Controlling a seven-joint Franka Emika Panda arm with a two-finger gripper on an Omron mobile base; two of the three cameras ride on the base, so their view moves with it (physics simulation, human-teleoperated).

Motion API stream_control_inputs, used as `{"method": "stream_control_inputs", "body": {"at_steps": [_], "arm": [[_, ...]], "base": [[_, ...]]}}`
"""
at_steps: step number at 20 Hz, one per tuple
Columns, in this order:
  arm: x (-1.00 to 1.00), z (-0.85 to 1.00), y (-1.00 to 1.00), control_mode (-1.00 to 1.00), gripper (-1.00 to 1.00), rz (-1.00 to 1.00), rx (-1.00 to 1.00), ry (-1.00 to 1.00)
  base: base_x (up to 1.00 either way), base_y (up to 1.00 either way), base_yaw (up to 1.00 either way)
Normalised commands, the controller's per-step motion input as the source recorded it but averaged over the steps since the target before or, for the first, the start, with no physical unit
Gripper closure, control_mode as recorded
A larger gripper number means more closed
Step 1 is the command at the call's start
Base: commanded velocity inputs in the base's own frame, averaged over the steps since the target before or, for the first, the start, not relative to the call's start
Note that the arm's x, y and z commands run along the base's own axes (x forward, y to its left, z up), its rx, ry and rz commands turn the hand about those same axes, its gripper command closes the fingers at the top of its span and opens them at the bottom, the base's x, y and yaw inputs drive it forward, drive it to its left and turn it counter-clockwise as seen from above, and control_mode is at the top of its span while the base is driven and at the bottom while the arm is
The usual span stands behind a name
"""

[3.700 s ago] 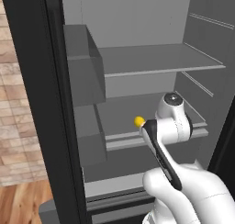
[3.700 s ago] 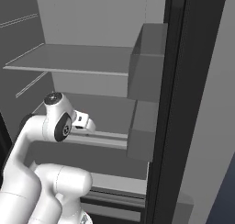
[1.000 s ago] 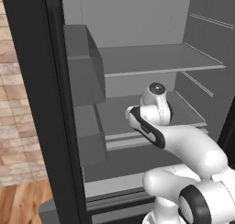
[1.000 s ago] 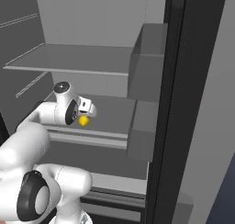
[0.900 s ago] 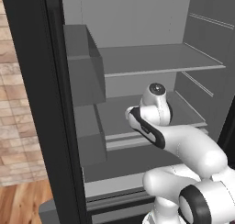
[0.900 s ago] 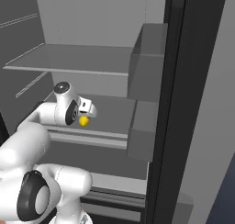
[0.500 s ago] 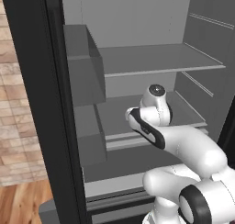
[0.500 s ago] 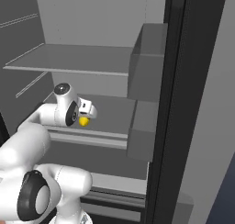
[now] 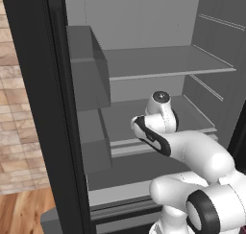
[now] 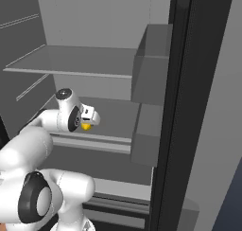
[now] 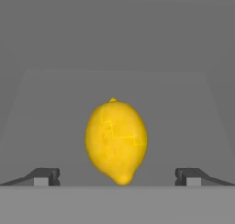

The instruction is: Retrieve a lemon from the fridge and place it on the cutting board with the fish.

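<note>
Reaching into the fridge (image 9: 57, 108), the arm has been extended further over the last seconds, so that the gripper (image 11: 117, 177) has been brought right up to the lemon (image 11: 116, 141). The fruit is seen on the grey middle shelf (image 10: 113, 112), centred between the wide-open fingertips (image 11: 46, 176), which stand at 8 and 4 o'clock of it and are not touching it. A grasp is judged to be next. The forearm is held roughly level, with the hand pointed inward.

Light: flat, even, dim grey around me; no glare.
Shadows: soft, faint.
Sharpness: my views render slightly soft.
</note>
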Motion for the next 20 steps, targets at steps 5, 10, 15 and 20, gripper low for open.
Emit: {"method": "stream_control_inputs", "body": {"at_steps": [5, 10, 15, 20], "arm": [[0.04, -0.13, 0.0, -1.0, -1.0, 0.0, -0.01, 0.0], [0.12, -0.03, 0.0, -1.0, -1.0, 0.0, 0.0, 0.0], [0.15, 0.0, 0.0, -1.0, -1.0, 0.0, 0.0, 0.0], [0.07, -0.01, 0.0, -1.0, -1.0, 0.0, 0.0, 0.0]], "base": [[0.0, 0.0, 0.0], [0.0, 0.0, 0.0], [0.0, 0.0, 0.0], [0.0, 0.0, 0.0]]}}
